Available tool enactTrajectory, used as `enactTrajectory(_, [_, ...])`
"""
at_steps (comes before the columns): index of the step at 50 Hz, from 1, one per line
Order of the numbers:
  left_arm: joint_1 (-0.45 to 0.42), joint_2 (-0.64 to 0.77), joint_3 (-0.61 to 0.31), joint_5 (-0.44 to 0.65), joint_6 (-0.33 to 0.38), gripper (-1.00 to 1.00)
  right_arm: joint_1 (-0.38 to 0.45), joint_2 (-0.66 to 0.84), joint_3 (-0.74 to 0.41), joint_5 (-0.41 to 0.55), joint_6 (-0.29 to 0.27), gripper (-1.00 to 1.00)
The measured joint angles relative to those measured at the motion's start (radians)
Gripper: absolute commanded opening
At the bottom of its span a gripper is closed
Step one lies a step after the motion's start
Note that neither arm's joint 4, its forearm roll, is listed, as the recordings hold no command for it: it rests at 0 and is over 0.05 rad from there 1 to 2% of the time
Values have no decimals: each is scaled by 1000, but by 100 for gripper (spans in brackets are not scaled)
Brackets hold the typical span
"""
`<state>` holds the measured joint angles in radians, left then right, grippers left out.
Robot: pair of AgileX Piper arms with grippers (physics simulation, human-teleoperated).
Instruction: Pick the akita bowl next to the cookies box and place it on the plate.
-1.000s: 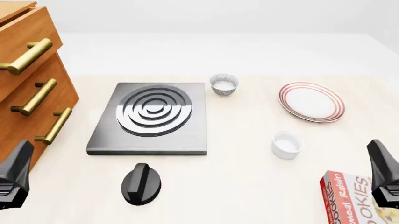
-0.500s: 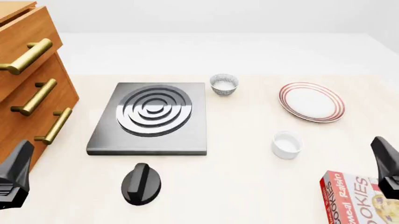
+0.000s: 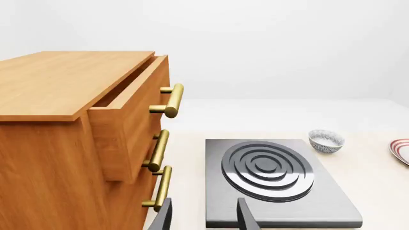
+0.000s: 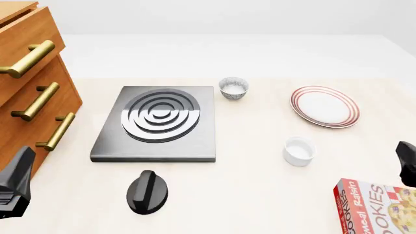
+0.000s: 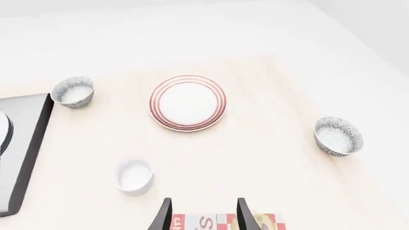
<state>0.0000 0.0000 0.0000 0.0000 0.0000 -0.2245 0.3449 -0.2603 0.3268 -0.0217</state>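
Observation:
Two look-alike speckled bowls show in the right wrist view. The akita bowl (image 5: pixel 338 135) nearer the cookies box (image 5: pixel 223 222) stands alone on the table, outside the front view. The other bowl (image 5: pixel 73 92) sits by the stove corner. The ringed plate (image 5: pixel 187 102) lies between them, with nothing on it. My right gripper (image 5: pixel 203 216) is open above the red box, well short of the bowl, and shows at the front view's right edge (image 4: pixel 407 169). My left gripper (image 3: pixel 203 219) is open and holds nothing, low by the cabinet.
A plain white cup (image 4: pixel 299 151) stands between plate and box. A black stove plate (image 4: pixel 159 122) lies mid-table with a black knob (image 4: pixel 147 191) in front of it. A wooden drawer cabinet (image 4: pixel 29 87) with brass handles fills the left side, its top drawer slightly open.
My right gripper has drifted right and slightly up toward the front view's edge, uncovering more of the cookies box. The left gripper and all objects have stayed put.

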Motion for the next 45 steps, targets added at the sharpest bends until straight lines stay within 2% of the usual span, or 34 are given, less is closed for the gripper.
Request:
enactTrajectory(17, [0, 0, 0, 0, 0, 100, -163, 125, -132, 151, -14, 100])
enactTrajectory(30, [0, 0, 0, 0, 0, 100, -295, 290, -222, 188, -42, 100])
enactTrajectory(45, [0, 0, 0, 0, 0, 100, -383, 468, -356, 210, -73, 100])
